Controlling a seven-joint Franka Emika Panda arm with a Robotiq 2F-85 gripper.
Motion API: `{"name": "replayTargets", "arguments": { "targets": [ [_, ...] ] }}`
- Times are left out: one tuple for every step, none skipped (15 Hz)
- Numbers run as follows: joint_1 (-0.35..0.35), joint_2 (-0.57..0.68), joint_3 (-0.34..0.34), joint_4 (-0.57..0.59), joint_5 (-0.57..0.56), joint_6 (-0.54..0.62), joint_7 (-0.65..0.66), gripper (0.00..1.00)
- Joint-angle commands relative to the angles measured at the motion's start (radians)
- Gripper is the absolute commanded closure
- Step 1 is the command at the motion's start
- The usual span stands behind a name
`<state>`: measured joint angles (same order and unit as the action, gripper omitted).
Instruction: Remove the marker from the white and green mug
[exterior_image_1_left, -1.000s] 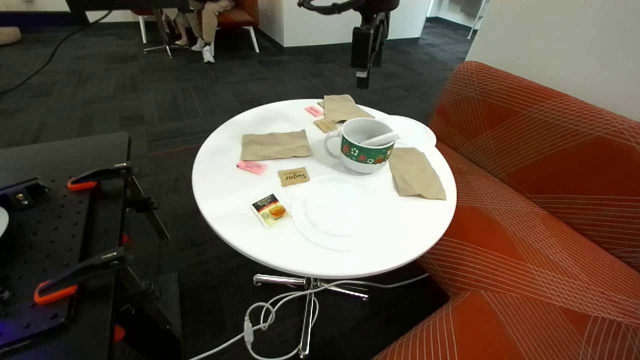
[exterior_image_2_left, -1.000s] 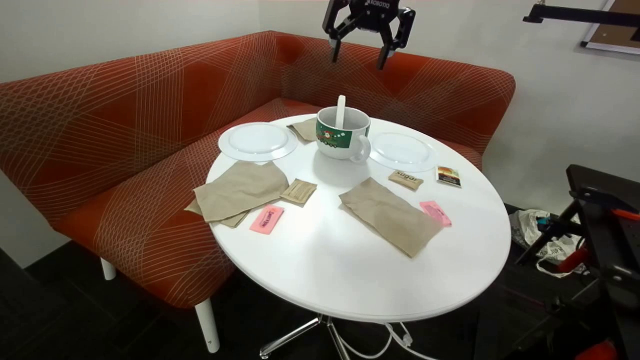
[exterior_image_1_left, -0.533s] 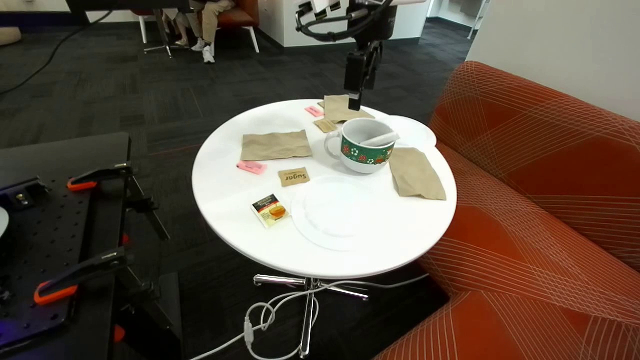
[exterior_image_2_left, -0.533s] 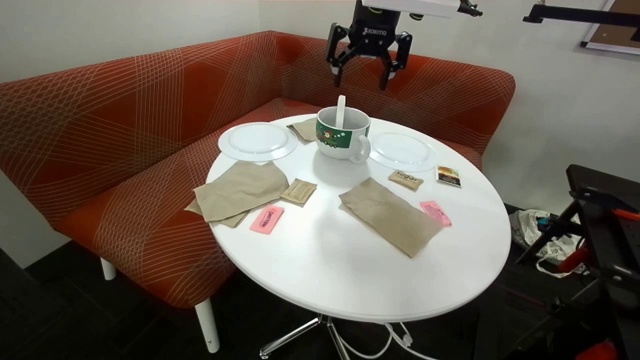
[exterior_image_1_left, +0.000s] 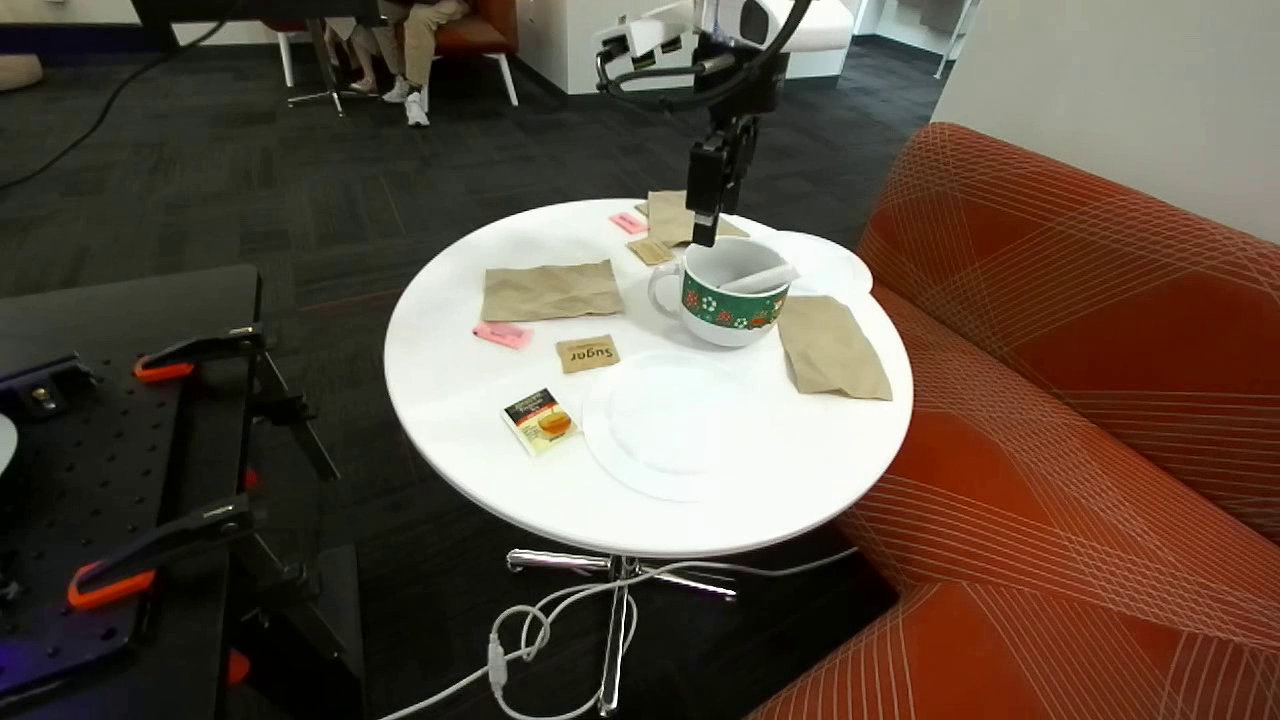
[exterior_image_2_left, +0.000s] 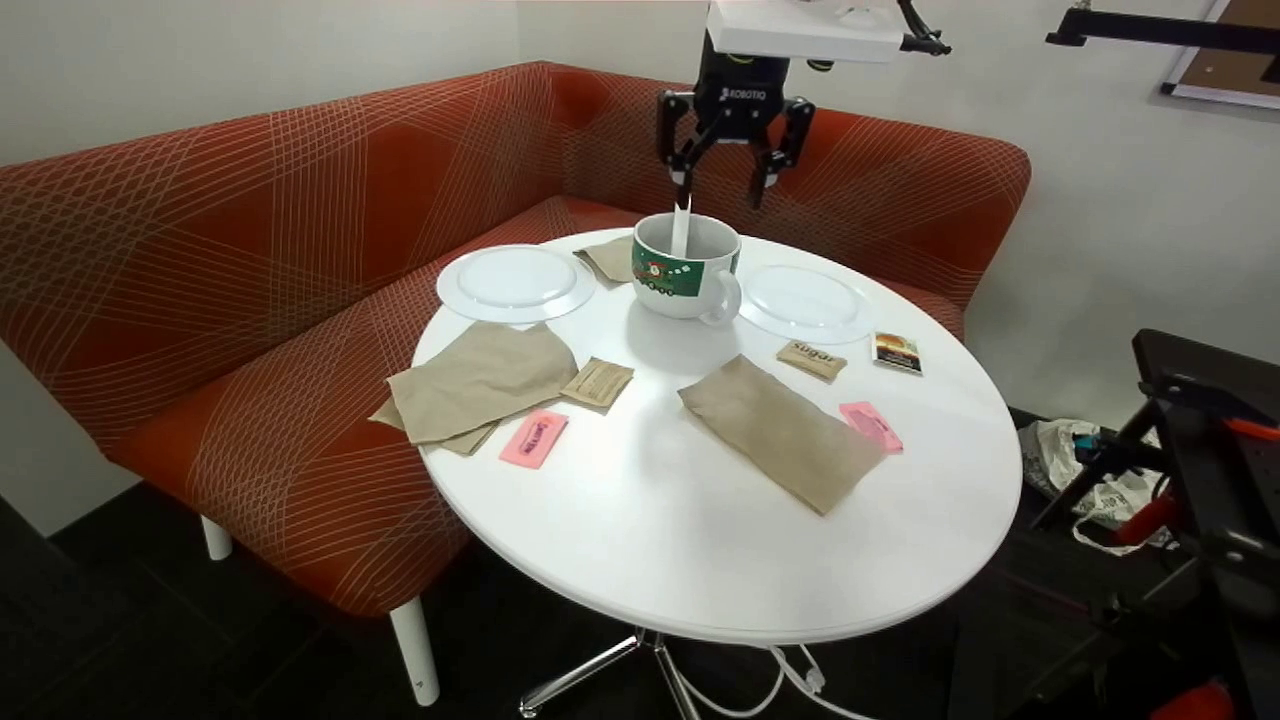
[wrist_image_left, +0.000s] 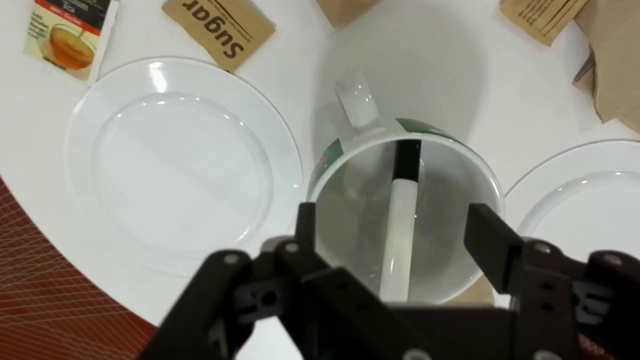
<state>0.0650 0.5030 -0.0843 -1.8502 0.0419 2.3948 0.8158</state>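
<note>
The white and green mug (exterior_image_1_left: 738, 311) stands upright on the round table in both exterior views (exterior_image_2_left: 668, 277). The marker (exterior_image_1_left: 760, 279) is a white stick that leans inside the mug, its upper end sticking out over the rim. In the wrist view the marker (wrist_image_left: 401, 215) shows a black lower end inside the mug (wrist_image_left: 450, 200). My gripper (exterior_image_2_left: 720, 198) is open and empty, pointing down just above the mug. In the wrist view the fingers (wrist_image_left: 392, 214) stand either side of the marker, apart from it. In an exterior view one fingertip overlaps the marker's top.
White plates (exterior_image_2_left: 515, 282) (exterior_image_2_left: 808, 302) lie on both sides of the mug. Brown napkins (exterior_image_1_left: 835, 345) (exterior_image_1_left: 553, 291), sugar packets (exterior_image_1_left: 588, 353), pink packets (exterior_image_1_left: 503, 334) and a tea packet (exterior_image_1_left: 540, 421) lie on the white table (exterior_image_1_left: 470, 400). A red sofa (exterior_image_1_left: 1000, 480) borders the table.
My gripper has come down from high above the table to just over the mug, staying open. The mug and the marker have not moved.
</note>
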Motion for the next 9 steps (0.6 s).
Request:
{"name": "replayTargets", "arguments": {
  "targets": [
    [0.009,0.046,-0.018,0.077,0.005,-0.066,0.022,0.21],
    [0.009,0.059,-0.021,0.095,0.004,-0.079,0.024,0.2],
    [0.008,0.073,-0.024,0.112,0.004,-0.091,0.025,0.21],
    [0.007,0.085,-0.026,0.128,0.004,-0.1,0.024,0.22],
    [0.007,0.097,-0.028,0.144,0.004,-0.114,0.025,0.24],
    [0.008,0.111,-0.03,0.162,0.003,-0.127,0.026,0.24],
    [0.007,0.123,-0.032,0.176,0.004,-0.136,0.025,0.26],
    [0.006,0.135,-0.032,0.192,0.005,-0.146,0.024,0.26],
    [0.007,0.147,-0.033,0.206,0.004,-0.151,0.024,0.28]
  ]
}}
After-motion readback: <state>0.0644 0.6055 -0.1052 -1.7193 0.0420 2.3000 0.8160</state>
